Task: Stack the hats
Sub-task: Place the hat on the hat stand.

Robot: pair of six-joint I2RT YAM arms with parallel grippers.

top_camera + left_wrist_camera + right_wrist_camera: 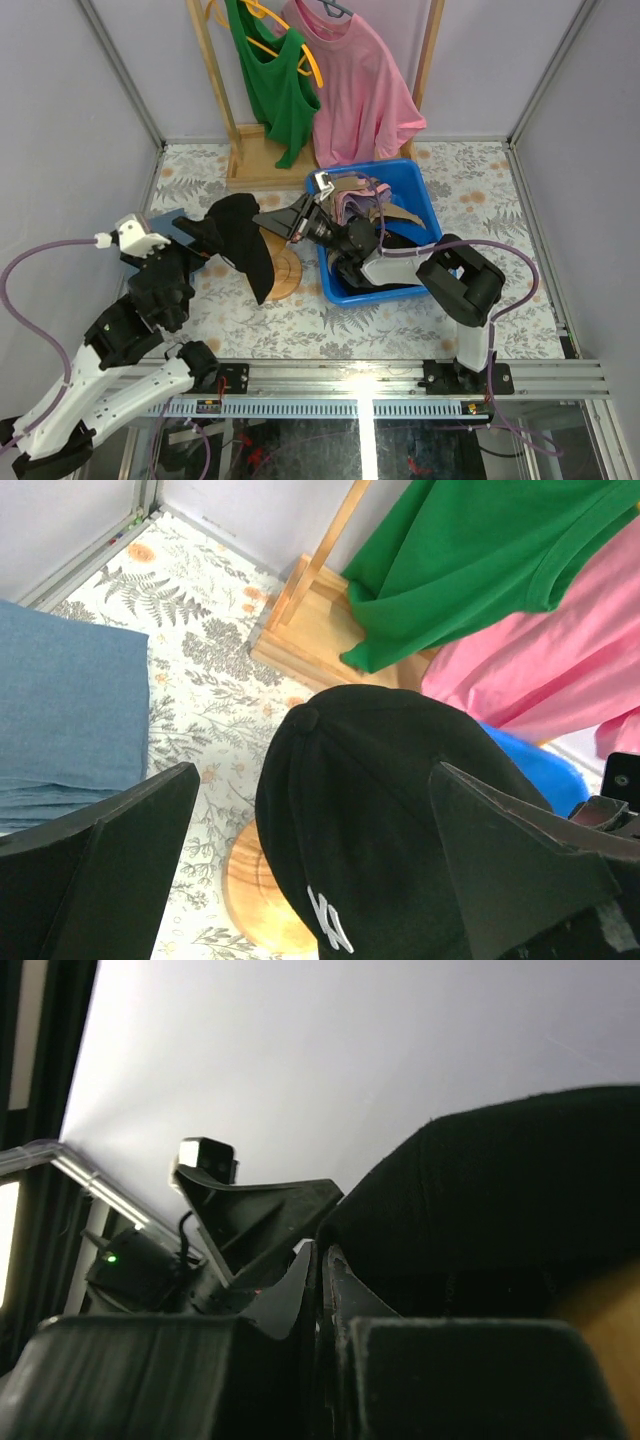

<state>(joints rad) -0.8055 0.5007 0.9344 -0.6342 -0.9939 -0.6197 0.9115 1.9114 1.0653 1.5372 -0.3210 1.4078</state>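
Left wrist view, from the left: folded blue denim (70,700) lies flat on the fern-printed table (200,670). The left end effector (312,780) stands wide, and its matte black wedge fingers (110,870) flank the black cap (380,810). Whether they touch it cannot be told. The cap is a smooth fabric dome with a top button and a white stitched emblem near its lower edge. It hangs over a round, pale wooden stand (245,890). Behind it a wooden rack (310,630) carries a green tank top (470,560) and a pink T-shirt (540,670).

The top external view shows the rigid blue plastic bin (405,168) just right of the stand. In it the other hats (355,200), pink, lavender and tan, lie crumpled together. The right end effector (268,219) reaches left from above the bin. Its tips are pressed together on the cap's edge, holding it up.

The right wrist view adds the pinched fingers close up, with the cap a dark curve to their right and tan wood beneath it.
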